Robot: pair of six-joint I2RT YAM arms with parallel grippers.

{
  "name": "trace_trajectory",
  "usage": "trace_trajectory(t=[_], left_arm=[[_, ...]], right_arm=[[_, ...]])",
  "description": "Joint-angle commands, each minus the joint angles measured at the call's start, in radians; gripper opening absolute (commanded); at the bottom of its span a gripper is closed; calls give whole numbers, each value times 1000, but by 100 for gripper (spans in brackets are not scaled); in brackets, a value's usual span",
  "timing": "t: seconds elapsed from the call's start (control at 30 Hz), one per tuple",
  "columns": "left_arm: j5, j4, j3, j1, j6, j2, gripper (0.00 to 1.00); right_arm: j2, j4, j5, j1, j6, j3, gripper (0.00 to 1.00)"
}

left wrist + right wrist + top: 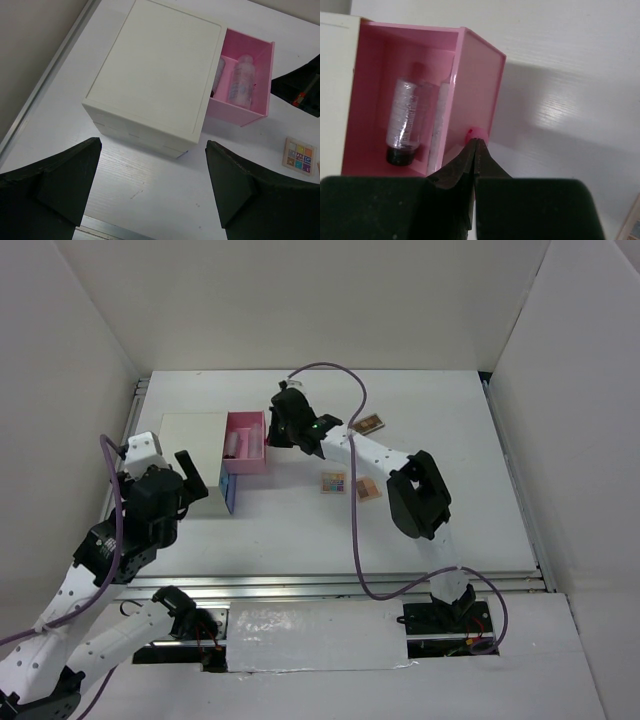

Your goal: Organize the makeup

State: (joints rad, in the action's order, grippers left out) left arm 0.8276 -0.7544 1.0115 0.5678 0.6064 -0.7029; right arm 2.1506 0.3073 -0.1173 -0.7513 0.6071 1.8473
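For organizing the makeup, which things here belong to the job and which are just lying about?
Job: black-capped bottle, brown palette, multicoloured palette, peach palette.
Not makeup: white box, its pink drawer, its blue drawer, purple cable.

The white box (155, 75) stands straight ahead of our left end effector (152, 150), whose spread fingers (60, 180) span bare surface (150, 195). Our right end effector (476, 145), pinched closed, meets the pink drawer (477, 80) front; open surface lies alongside.
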Motion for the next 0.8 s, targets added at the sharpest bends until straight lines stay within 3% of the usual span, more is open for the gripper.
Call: trace_trajectory(t=[0.0,0.63,0.77], left_arm=[[7,32,-1,-5,0,-1,99],[-10,43,-2,-5,-10,13,99],[-12,43,-4,-5,-11,14,99]], right_arm=[[17,-86,93,-20,-6,72,0],[159,-157,238,-40,81,214,1],[190,-240,306,-42,126,208,1]])
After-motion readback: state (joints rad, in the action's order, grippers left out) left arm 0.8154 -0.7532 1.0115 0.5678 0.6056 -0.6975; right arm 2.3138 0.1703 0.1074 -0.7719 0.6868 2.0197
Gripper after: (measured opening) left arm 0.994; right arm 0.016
